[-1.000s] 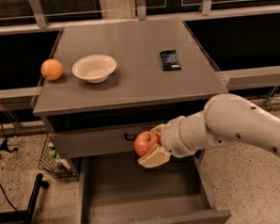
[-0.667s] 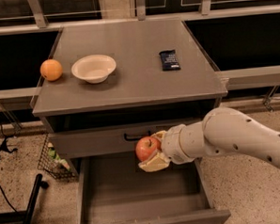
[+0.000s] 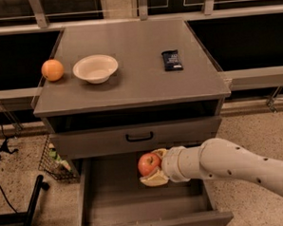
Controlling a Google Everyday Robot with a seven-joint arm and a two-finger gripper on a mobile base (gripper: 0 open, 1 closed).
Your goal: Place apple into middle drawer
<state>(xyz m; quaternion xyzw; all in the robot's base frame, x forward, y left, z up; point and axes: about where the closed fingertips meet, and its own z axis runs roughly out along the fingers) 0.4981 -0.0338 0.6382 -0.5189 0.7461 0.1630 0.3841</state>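
Camera view caught the gripper (image 3: pixel 155 168) clamped on the apple (image 3: pixel 148 163) — held over the open middle drawer (image 3: pixel 112 197). On the grey cabinet top (image 3: pixel 140 89) sat an orange (image 3: pixel 52 70), a bowl (image 3: pixel 95 68) and a dark packet (image 3: pixel 171 60) — speckled floor (image 3: pixel 256 128) around.

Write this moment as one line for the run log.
claw: shut on apple | place: above open middle drawer | apple: not yet released

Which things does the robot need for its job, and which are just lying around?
For the job: apple, gripper shut on it, open middle drawer below.
Just lying about: orange, bowl and dark packet on the cabinet top; wire basket on the floor.
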